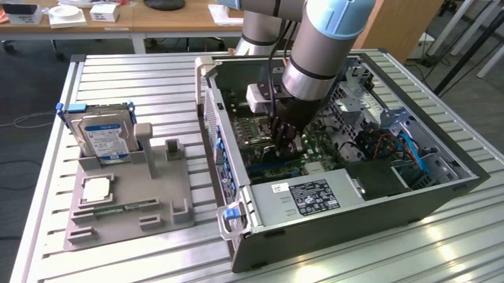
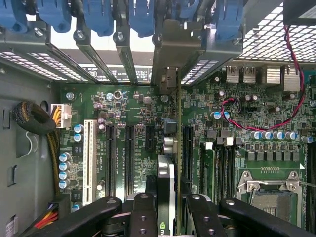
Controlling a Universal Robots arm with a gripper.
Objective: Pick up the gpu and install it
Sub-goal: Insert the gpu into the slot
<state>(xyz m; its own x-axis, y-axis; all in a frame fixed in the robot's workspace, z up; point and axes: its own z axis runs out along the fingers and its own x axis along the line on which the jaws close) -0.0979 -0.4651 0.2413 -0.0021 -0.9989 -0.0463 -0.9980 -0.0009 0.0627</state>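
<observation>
Wrist view: the gpu [image 2: 166, 190] sits edge-on between my jaws, clamped across its two flat faces by the black fingers [image 2: 143, 217]. The jaws are closed partway, to the card's thickness, with nothing else in them. Holding it on edge makes sense: it puts the card's lower edge toward the motherboard [image 2: 133, 106], the only attitude in which it can go down into a slot. The card runs away from the jaws toward the rear wall of the case, its far end near the row of blue slot clips [image 2: 98, 15]. I judge that's deliberate, since the ports have to exit the back. The card lies parallel to the long dark expansion slots [image 2: 129, 158], over the strip of board between them and the slot beside the memory sockets. I can't tell which slot it is over, or whether the edge touches one or hangs just above, because the card body hides the contact line. The white slot [image 2: 89, 158] is well off to the side. Exterior view: my arm [image 1: 315, 65] reaches straight down into the open pc case [image 1: 346, 236]. The case lies on its side on the worktop [image 1: 141, 76], so the board faces up. The grey parts holder [image 1: 157, 200] beside the case carries the hard drive [image 1: 102, 138] upright in its cradle, well apart from the jaws.
</observation>
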